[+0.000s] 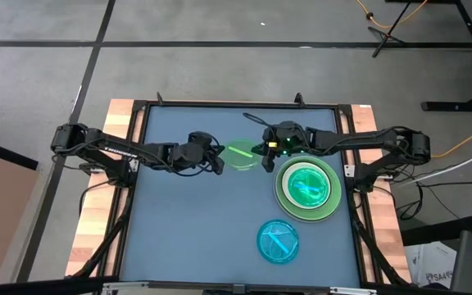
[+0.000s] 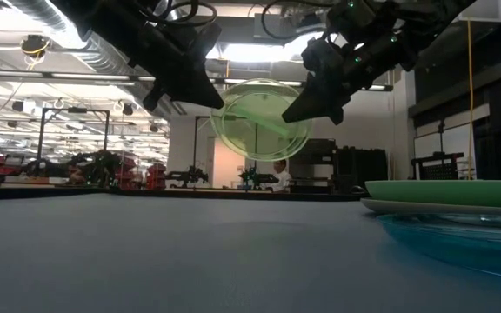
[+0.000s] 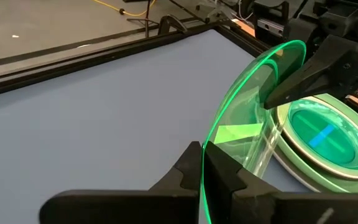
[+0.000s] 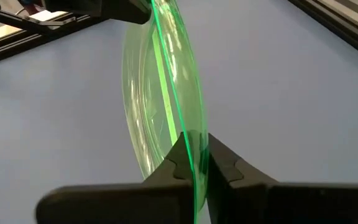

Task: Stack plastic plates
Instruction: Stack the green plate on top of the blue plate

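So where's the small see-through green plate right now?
The small green plate is up in the air on edge, gripped between the left tool and the right tool, just left of the plate stack in the high view.

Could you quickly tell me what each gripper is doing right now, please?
Left gripper: closed on the small translucent green plastic plate, held in mid-air.
Right gripper: closed on the same plate's opposite rim.

Glossy, see-through green plastic in the small plate (image 4: 160,93); smooth matt blue-grey on the table (image 1: 195,221); bare wood at its side boards (image 1: 97,213); matt black, probably plastic, on the fingers (image 3: 229,174).
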